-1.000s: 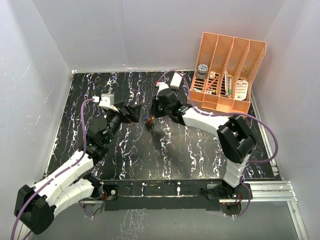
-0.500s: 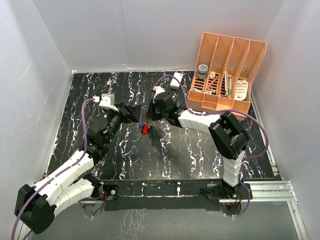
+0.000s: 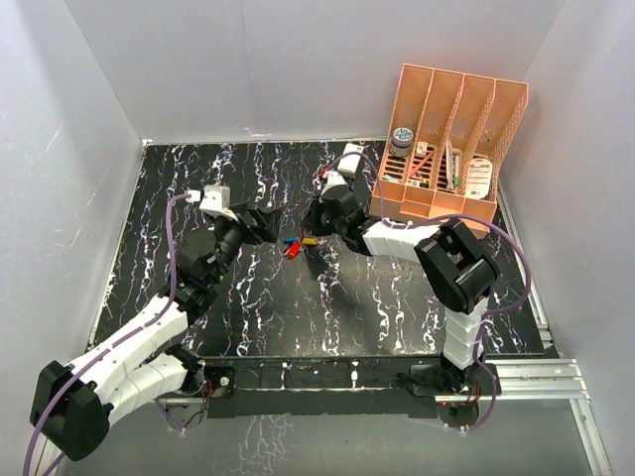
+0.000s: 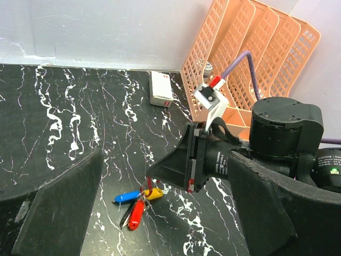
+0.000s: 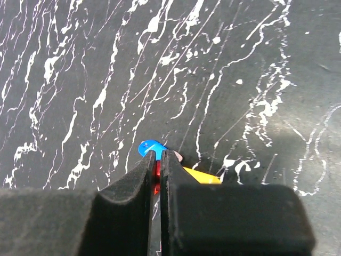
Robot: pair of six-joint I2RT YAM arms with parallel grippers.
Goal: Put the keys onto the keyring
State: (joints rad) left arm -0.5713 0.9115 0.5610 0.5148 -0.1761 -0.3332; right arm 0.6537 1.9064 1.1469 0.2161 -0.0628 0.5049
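A bunch of keys (image 3: pixel 294 245) rests on the black marbled table between my two grippers. In the left wrist view I see a blue key (image 4: pixel 127 196), a yellow key (image 4: pixel 154 193), a red key (image 4: pixel 136 213) and a dark one beside it, all fanned out from the thin red keyring (image 4: pixel 149 184). My right gripper (image 3: pixel 309 230) is shut on the keyring (image 5: pixel 156 172), with the blue key (image 5: pixel 149 146) and yellow key (image 5: pixel 202 175) showing past its fingers. My left gripper (image 3: pixel 266 226) is open and empty, just left of the bunch.
An orange file rack (image 3: pixel 451 139) holding small items stands at the back right. A white rectangular box (image 3: pixel 349 159) lies in front of the back wall; it also shows in the left wrist view (image 4: pixel 160 88). Grey walls close in the table.
My right gripper has swung right and lowered, and the key bunch now lies spread on the table. My left arm has hardly moved.
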